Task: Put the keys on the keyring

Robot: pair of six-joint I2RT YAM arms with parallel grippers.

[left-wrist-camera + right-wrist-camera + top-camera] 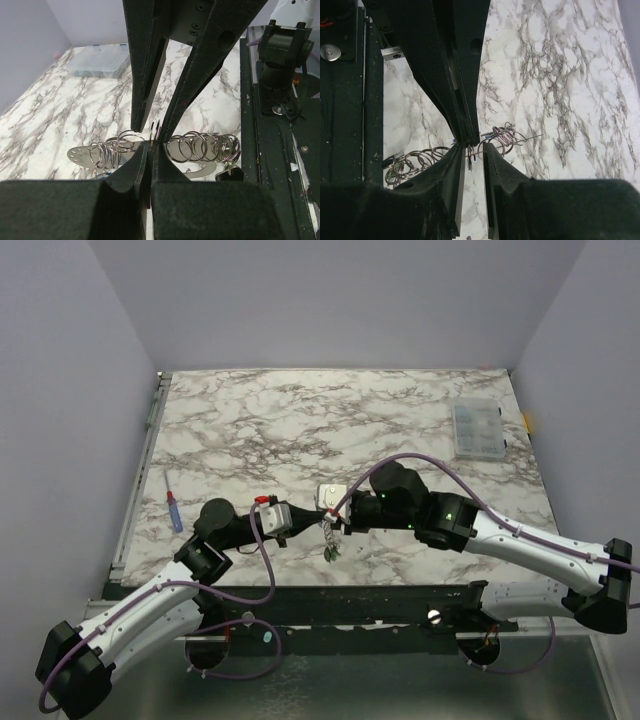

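The keyring [328,530] is held above the marble table near its front edge, between both grippers. In the left wrist view it is a pale elongated loop [80,154] strung with several small split rings [200,147]. A black key [229,174] hangs at its right end and a bit of blue shows low at the left. My left gripper [151,146] is shut on the keyring at its middle. My right gripper [473,150] faces it with its jaws a little apart. One small ring [471,151] hangs between them. Keys [331,552] dangle below.
A clear compartment box [478,430] stands at the back right and also shows in the left wrist view [100,60]. A red-and-blue screwdriver [175,510] lies at the left edge. The black front rail [350,595] runs just below the grippers.
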